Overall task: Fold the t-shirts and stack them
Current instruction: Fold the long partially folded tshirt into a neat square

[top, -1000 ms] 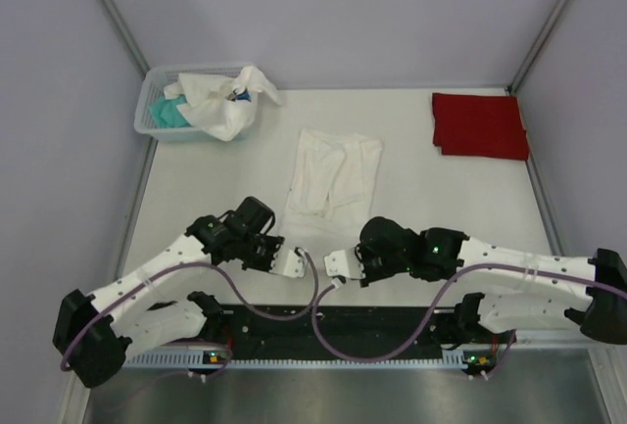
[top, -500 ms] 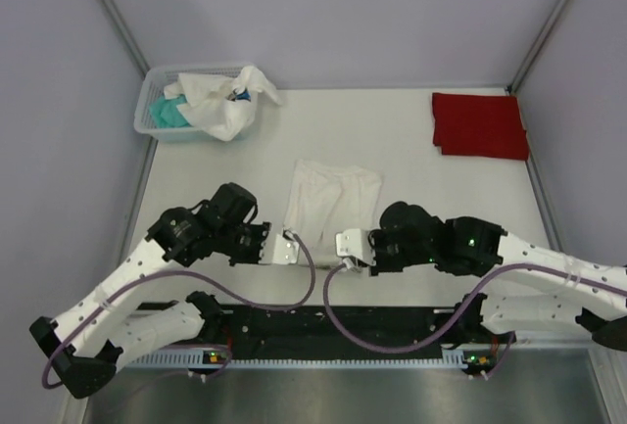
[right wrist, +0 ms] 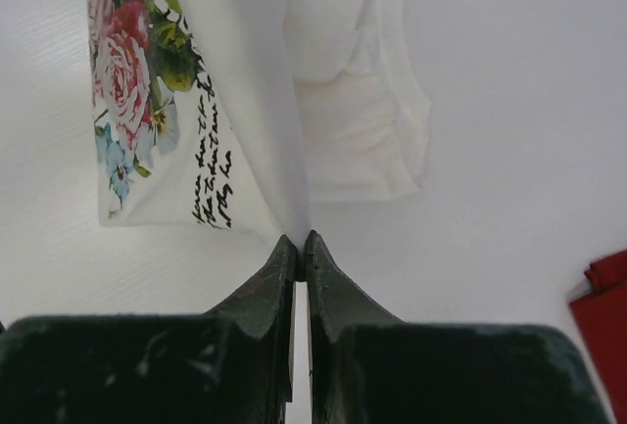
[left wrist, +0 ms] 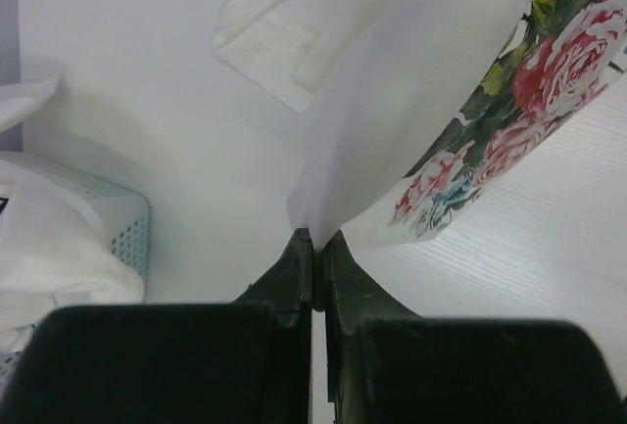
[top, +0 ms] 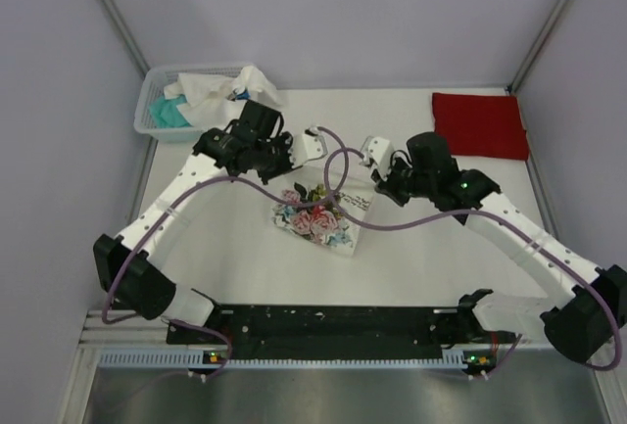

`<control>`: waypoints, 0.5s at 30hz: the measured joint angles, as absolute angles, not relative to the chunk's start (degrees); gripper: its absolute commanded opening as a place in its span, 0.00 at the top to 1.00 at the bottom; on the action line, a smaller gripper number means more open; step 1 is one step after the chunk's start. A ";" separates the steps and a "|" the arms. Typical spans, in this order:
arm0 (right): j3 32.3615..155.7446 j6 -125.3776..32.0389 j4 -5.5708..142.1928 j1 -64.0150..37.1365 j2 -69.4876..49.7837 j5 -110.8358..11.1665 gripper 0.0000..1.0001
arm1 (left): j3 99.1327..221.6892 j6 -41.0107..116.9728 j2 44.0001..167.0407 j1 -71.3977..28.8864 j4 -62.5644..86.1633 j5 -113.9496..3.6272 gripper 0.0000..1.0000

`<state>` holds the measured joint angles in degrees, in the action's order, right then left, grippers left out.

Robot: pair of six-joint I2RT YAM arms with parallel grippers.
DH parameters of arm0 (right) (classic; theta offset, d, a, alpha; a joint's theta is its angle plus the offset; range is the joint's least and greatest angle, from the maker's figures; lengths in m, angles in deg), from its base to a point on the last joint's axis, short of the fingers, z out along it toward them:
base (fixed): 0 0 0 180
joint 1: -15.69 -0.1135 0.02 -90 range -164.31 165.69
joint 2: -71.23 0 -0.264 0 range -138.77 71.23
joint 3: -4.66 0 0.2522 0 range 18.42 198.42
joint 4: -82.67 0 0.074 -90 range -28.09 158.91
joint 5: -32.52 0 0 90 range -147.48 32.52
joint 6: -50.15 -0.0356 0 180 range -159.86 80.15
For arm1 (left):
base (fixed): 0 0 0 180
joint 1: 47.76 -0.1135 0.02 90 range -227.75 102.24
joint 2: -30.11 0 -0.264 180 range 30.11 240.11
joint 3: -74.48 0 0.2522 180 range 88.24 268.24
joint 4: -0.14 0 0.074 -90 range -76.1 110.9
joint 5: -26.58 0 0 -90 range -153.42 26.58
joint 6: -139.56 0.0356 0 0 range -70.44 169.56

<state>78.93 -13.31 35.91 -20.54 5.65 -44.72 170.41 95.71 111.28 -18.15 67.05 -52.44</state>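
The white t-shirt with the rose print lies mid-table, its near part doubled over with the print facing up. My left gripper and right gripper are each shut on a corner of its edge and hold it up over the far part. In the left wrist view my left gripper pinches white cloth, with the roses beyond. In the right wrist view my right gripper pinches the cloth beside the print. A folded red t-shirt lies at the far right.
A small white basket at the far left holds crumpled white cloth and teal cloth; its wall also shows in the left wrist view. The red t-shirt's corner shows in the right wrist view. Purple cables loop over the shirt.
Both grippers have moved from the shirt's near edge to the far side, carrying that edge up and over. The shirt has turned, so the rose print now shows.
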 measured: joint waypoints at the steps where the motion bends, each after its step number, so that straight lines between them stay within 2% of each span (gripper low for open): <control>1: 79.00 -13.57 36.85 -18.79 4.27 -43.96 1.00 | 171.81 95.65 112.88 -18.26 66.59 -52.61 1.00; 7: 79.59 -15.36 40.90 -11.14 -3.20 -40.94 1.00 | 179.57 95.27 123.41 -18.35 64.93 -53.90 1.00; 15: 81.97 -17.72 43.28 -6.66 -12.56 -39.35 1.00 | 190.22 94.09 140.59 -19.09 63.38 -56.83 1.00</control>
